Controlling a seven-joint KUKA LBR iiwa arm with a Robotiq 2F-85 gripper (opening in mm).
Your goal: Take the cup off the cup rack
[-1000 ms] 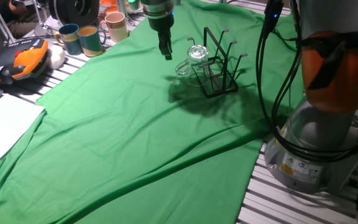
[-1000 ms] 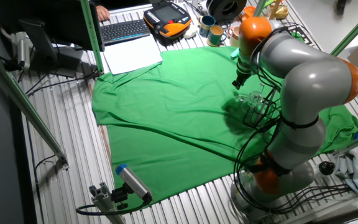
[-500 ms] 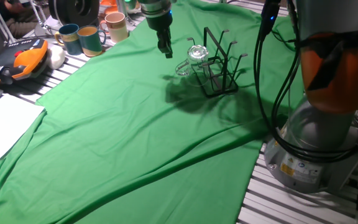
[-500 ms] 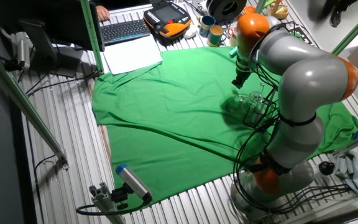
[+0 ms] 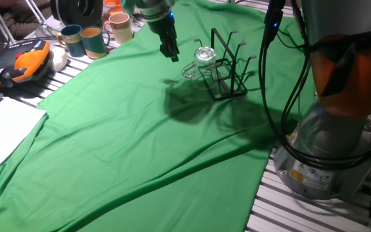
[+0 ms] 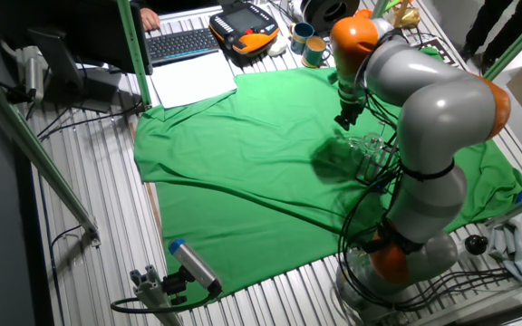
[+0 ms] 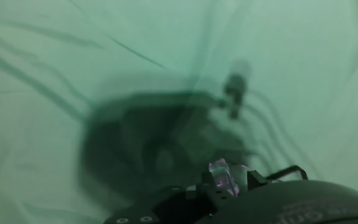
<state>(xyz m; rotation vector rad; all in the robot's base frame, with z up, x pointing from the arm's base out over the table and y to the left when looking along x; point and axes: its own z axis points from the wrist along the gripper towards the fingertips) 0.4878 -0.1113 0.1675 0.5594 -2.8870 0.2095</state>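
Note:
The cup point(image 5: 199, 59) is a small clear glass mug that hangs on the near-left side of the cup rack point(image 5: 228, 72), with its handle toward the left. The rack is black thin wire and stands on the green cloth. My gripper point(image 5: 171, 53) hangs above the cloth, just left of the cup and apart from it, with its fingers slightly open and nothing in them. In the other fixed view the gripper point(image 6: 344, 119) is up and left of the cup point(image 6: 367, 143) and rack point(image 6: 381, 158). The hand view is blurred and shows green cloth point(image 7: 55, 74) and shadow, with dark gripper parts and something clear and glassy at the bottom.
Teal-and-tan mugs point(image 5: 84, 40) and a pinkish cream mug point(image 5: 120, 28) stand at the far left beyond the cloth's edge. An orange pendant point(image 5: 26, 61) and white paper point(image 5: 2, 132) lie to the left. The arm's base point(image 5: 330, 161) stands at the right.
The gripper has stayed in about the same place, still at about the same height. Its shadow on the cloth has slid left. The cup and rack have not moved.

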